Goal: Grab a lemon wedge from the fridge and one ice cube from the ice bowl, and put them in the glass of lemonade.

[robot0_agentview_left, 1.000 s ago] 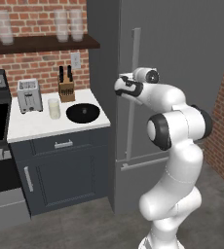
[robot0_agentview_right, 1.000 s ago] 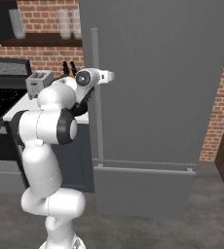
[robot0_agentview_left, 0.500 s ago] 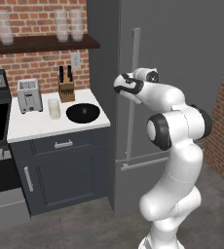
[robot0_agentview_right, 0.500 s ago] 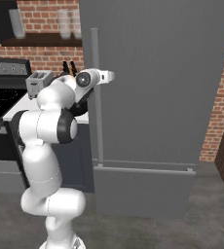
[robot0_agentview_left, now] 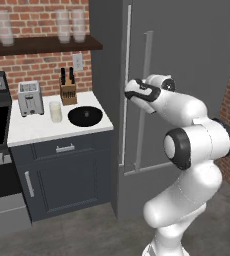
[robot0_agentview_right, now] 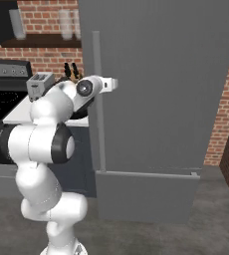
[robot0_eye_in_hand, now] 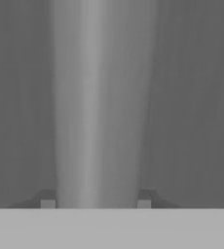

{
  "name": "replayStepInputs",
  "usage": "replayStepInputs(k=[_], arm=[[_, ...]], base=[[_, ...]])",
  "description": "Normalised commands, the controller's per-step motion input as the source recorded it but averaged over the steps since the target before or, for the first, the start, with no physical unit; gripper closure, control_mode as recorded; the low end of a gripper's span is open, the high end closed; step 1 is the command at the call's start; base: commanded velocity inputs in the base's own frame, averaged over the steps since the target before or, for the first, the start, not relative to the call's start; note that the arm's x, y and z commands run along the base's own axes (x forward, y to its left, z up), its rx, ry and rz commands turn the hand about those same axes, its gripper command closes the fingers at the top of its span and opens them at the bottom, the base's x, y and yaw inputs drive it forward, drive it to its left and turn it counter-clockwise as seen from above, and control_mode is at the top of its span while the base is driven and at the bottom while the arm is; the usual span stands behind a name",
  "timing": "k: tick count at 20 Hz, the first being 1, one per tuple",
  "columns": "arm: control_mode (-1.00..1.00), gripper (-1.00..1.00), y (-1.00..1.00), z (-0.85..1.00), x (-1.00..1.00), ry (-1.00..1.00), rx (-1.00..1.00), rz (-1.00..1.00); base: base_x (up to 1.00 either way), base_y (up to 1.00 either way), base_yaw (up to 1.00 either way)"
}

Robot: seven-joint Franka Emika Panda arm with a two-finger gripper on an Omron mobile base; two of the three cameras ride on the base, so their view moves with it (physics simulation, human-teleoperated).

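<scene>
Setting: brick-walled kitchen, a dark cabinet with a white tabletop (robot0_agentview_left: 32, 132) standing beside the fridge (robot0_agentview_left: 187, 50), whose door is slightly open.
Fingers: the gripper (robot0_eye_in_hand: 95, 200) has one fingertip on each side of the fridge's light grey bar handle (robot0_eye_in_hand: 97, 112), pressed against it, so they are closed on the bar.
Why held so: judged a grasp for pulling the door open, since the lemon wedge should be inside, behind the door.
Handle: long and upright, running the height of the upper door (robot0_agentview_right: 97, 99); the hand meets it near its upper part.
Arm: reaches across from the base to the door edge nearest the cabinet.
Ice bowl: black and shallow (robot0_agentview_left: 85, 116), on the tabletop near the fridge side.
Glass of lemonade: small tumbler (robot0_agentview_left: 55, 111) just left of the bowl, to the right of the toaster (robot0_agentview_left: 30, 98).
Step in hand: opening the fridge; nothing fetched yet.
</scene>
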Motion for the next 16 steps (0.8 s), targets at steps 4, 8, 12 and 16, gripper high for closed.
replayStepInputs(k=[4, 8, 12, 16], arm=[[-1.0, 1.0, -0.64, 0.0, -1.0, 0.02, 0.02, -0.03], [-1.0, 1.0, -0.76, 0.02, -1.0, 0.04, 0.06, -0.05], [-1.0, 1.0, -0.84, 0.02, -0.99, 0.02, 0.07, -0.07], [-1.0, 1.0, -0.88, 0.02, -0.91, 0.05, 0.08, -0.09]], base=[[0.0, 0.0, 0.0], [0.0, 0.0, 0.0], [0.0, 0.0, 0.0], [0.0, 0.0, 0.0]])
